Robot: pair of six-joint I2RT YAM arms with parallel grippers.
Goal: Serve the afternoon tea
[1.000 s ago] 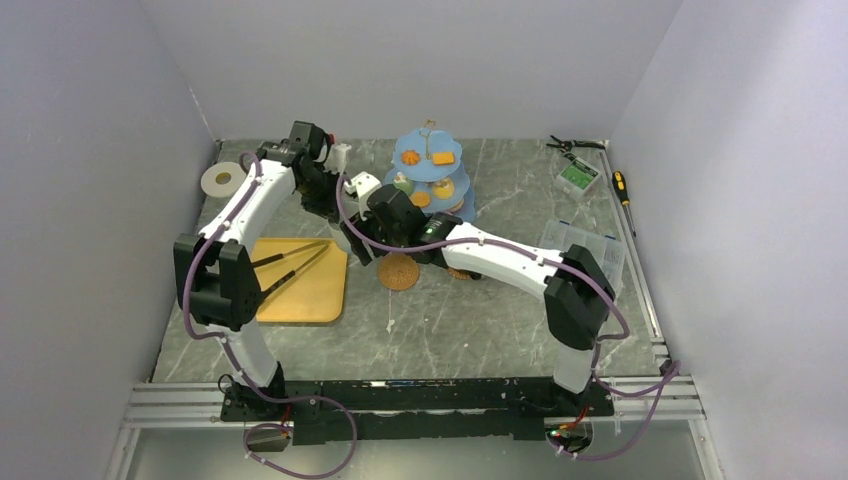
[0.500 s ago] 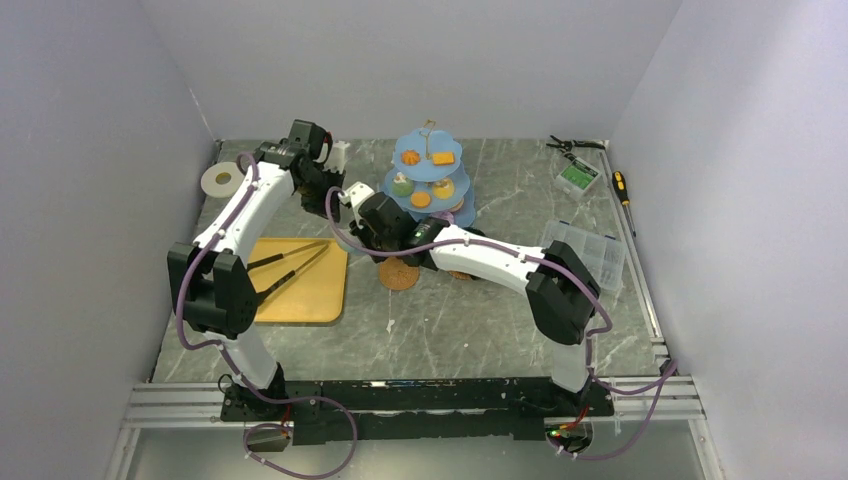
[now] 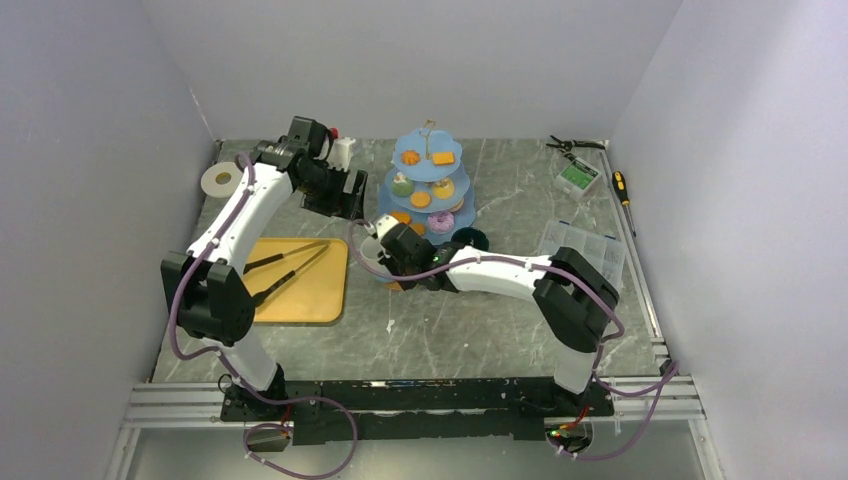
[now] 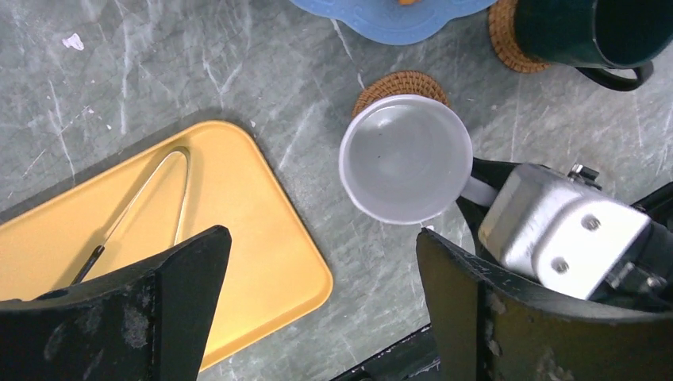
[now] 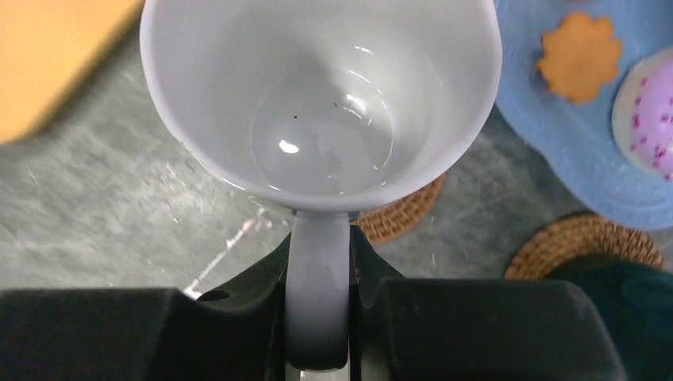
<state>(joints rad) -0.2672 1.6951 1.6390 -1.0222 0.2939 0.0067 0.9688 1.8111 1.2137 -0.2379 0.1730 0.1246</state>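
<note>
My right gripper [image 5: 317, 270] is shut on the handle of the white mug [image 5: 325, 103], which is empty and upright over a woven coaster [image 5: 401, 210]. I cannot tell whether the mug touches the coaster. The mug [image 3: 371, 251] is just left of the light-blue three-tier stand [image 3: 428, 185], which carries an orange biscuit [image 5: 579, 55] and a pink sprinkled doughnut [image 5: 647, 111]. The dark green mug [image 4: 579, 28] stands on its own coaster [image 4: 504, 36] to the right. My left gripper [image 4: 321, 238] hangs open and empty above the white mug [image 4: 405, 159].
The yellow tray [image 3: 300, 285] with black tongs [image 3: 285, 262] lies at the left. A white tape roll [image 3: 222, 179] and a small white object [image 3: 343, 150] sit at the back left. A clear organiser box [image 3: 585, 250], pliers [image 3: 575, 145] and a screwdriver [image 3: 621, 186] lie at the right.
My left gripper opened, let go of the white mug and stayed behind. My right gripper shut on the handle and carried the mug nearer, over the coaster.
</note>
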